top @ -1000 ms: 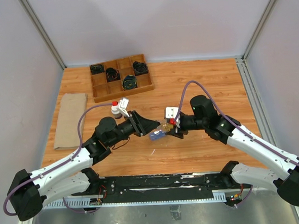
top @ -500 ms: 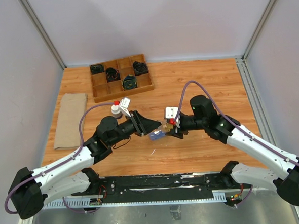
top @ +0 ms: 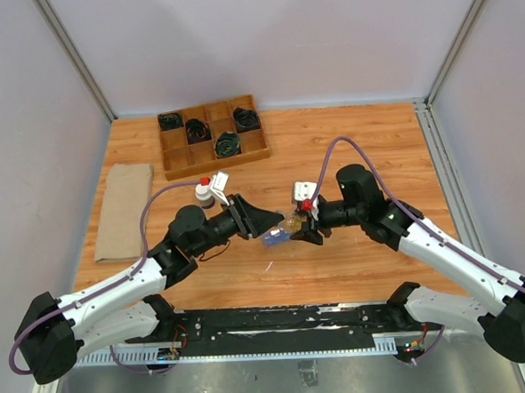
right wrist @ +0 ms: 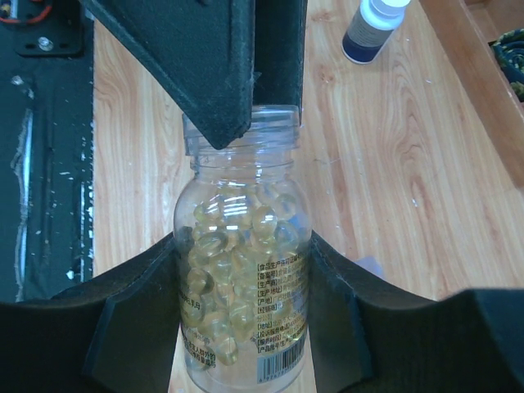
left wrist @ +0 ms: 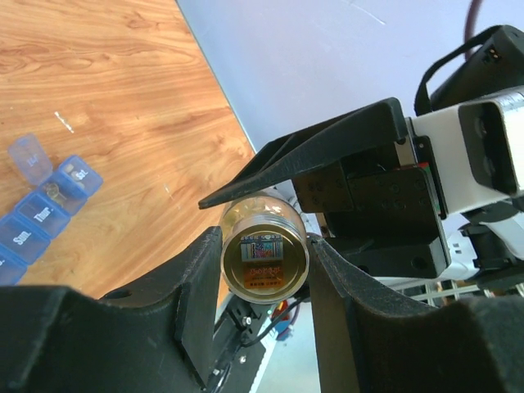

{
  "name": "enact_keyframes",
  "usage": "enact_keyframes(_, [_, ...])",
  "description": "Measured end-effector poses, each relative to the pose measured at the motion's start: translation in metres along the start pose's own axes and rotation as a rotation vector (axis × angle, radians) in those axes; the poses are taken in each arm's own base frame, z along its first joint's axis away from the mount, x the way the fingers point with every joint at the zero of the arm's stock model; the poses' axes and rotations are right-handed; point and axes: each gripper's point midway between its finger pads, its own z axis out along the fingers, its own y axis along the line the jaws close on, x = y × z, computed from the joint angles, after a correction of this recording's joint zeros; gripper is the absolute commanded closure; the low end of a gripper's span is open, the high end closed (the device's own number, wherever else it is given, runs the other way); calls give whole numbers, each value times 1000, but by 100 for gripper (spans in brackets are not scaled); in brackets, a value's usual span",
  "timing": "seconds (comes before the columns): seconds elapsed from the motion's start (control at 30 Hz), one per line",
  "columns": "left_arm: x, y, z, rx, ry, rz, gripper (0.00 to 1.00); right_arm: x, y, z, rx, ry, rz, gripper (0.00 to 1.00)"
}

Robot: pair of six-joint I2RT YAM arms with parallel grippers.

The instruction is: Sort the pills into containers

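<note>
Nearest you, mid-table, your two grippers meet tip to tip over the wood. Your right gripper (right wrist: 243, 246) is clamped around the body of the vial (right wrist: 246, 205), one finger pressed against each side. The vial lies sideways, with its open mouth pointing left towards the other arm. The pills (right wrist: 237, 237) are yellowish, and you can see them heaped inside through the clear wall. Your left gripper (left wrist: 264, 241) has closed narrower on the neck end of the same vial, with both fingers touching the rim. It is turned a quarter-turn against the right gripper's grip, so both hands hold the one vial between them.

Just under that meeting point the organizer (left wrist: 37, 214) lies flat on the table (top: 366, 137). The lid (left wrist: 29, 155) of its end compartment stands open.

Farther back and to the left, a dark bottle (top: 205, 193) with a white cap stands upright beside your left wrist. A folded cloth (top: 123, 211) lies along the left edge. At the far side sits a wooden tray (top: 212, 134), with black coils in some of its cells.
</note>
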Motion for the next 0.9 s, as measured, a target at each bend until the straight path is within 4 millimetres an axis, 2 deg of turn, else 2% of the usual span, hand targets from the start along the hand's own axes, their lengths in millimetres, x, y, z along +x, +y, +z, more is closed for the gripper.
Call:
enact_keyframes(0.37, [4, -14, 1, 83, 33, 44, 71, -9, 13, -6, -93, -72, 122, 93])
enact_keyframes(0.63, [0, -22, 4, 53, 104, 179, 72, -13, 15, -7, -113, -94, 136, 93])
enact_keyframes(0.9, [-2, -19, 9, 3, 141, 238, 73, -9, 11, -7, -83, -77, 139, 94])
